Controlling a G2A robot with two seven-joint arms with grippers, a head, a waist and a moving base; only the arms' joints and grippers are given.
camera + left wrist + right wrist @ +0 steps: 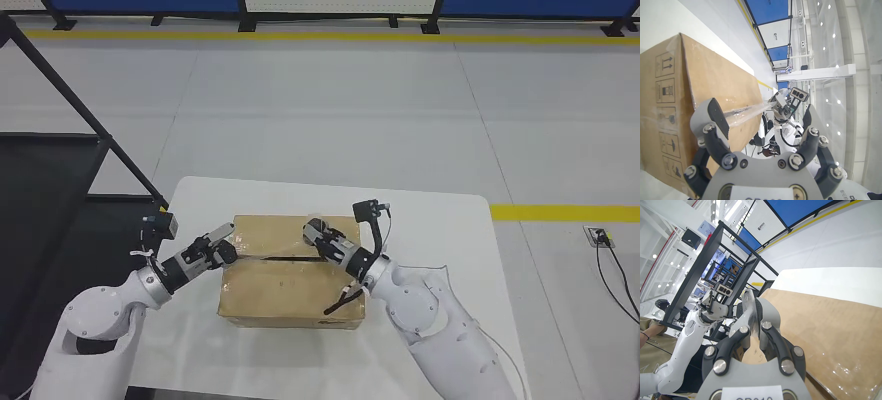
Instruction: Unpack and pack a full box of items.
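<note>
A closed brown cardboard box [290, 285] lies on the white table [440, 225]. My right gripper [314, 234] hovers over the box's top near the far edge, shut on a strip of clear tape [749, 311]. The tape [747, 111] stretches taut from the box's left end up to that gripper [780, 106]. My left gripper [761, 113] stands open at the box's left end [224, 248]. One of its fingers [716, 113] sits at the middle of the box's left edge, beside the tape's lower end. The box's end face [664, 106] carries printed handling symbols.
A black metal frame [70, 110] with a dark panel stands off the table's left side. Bare table lies to the right of the box and in front of it. Grey floor with yellow lines [560, 212] surrounds the table.
</note>
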